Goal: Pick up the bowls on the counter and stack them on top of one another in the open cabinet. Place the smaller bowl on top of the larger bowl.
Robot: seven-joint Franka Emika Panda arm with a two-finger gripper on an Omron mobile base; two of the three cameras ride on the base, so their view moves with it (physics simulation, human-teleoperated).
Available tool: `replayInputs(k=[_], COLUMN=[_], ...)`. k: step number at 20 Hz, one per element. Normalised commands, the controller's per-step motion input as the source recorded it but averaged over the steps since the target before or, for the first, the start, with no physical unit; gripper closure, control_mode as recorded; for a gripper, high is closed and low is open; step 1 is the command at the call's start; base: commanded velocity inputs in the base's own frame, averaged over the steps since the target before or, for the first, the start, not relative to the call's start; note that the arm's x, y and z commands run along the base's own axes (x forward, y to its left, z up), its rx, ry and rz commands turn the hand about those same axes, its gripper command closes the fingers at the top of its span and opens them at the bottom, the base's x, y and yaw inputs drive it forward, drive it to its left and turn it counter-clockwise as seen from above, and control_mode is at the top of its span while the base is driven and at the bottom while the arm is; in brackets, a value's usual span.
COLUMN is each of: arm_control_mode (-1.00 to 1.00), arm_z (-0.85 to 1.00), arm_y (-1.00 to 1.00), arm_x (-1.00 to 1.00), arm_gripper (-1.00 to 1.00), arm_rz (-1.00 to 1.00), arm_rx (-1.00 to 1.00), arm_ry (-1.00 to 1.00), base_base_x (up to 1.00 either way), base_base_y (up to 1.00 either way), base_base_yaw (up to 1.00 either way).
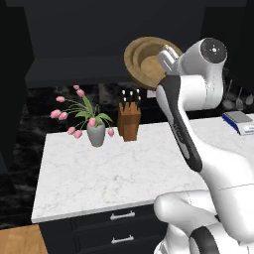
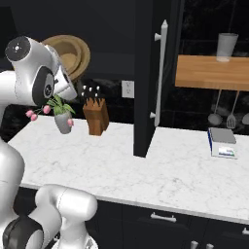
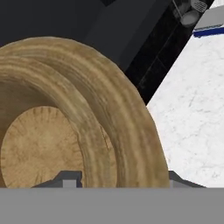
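Note:
The larger bowl point(image 1: 132, 55) point(image 2: 83, 48) point(image 3: 109, 87) is held up on edge in front of the open cabinet point(image 1: 74, 49), its opening turned toward the base cameras. The smaller bowl point(image 1: 150, 68) point(image 2: 67, 59) point(image 3: 39, 144) sits nested inside it, shifted toward the hand. My gripper point(image 1: 163, 57) point(image 3: 124, 179) is shut across their lower walls, with one fingertip point(image 3: 72, 178) inside the smaller bowl and the other outside the larger bowl. Both bowls hang well above the counter point(image 1: 109, 173) point(image 2: 146, 170), near the cabinet's shelf edge.
A grey vase of pink tulips point(image 1: 96, 133) point(image 2: 62, 121) and a wooden knife block point(image 1: 129, 121) point(image 2: 96, 116) stand at the back of the counter below the bowls. A dark cabinet door with a silver handle point(image 2: 153, 78) juts out. A blue-and-white scale point(image 1: 239, 121) point(image 2: 222, 142) lies far right.

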Motion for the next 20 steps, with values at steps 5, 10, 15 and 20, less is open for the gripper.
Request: replayInputs(k=[5,10,15,20], arm_control_mode=[-1.0,-1.0,-1.0,-1.0], arm_z=[0.18,-0.33,-0.15,0.0], arm_y=[0.0,0.0,0.0,0.0], arm_x=[0.97,0.86,1.0,1.0], arm_gripper=[1.0,1.0,1.0,1.0], arm_rz=[-0.03,0.0,-0.01,-0.04], arm_rx=[0.0,-0.02,0.0,0.0], arm_ry=[0.02,0.01,0.01,0.04], base_base_x=[0.0,0.0,0.0,0.0], base_base_y=[0.0,0.0,0.0,0.0], base_base_yaw=[0.0,0.0,0.0,0.0])
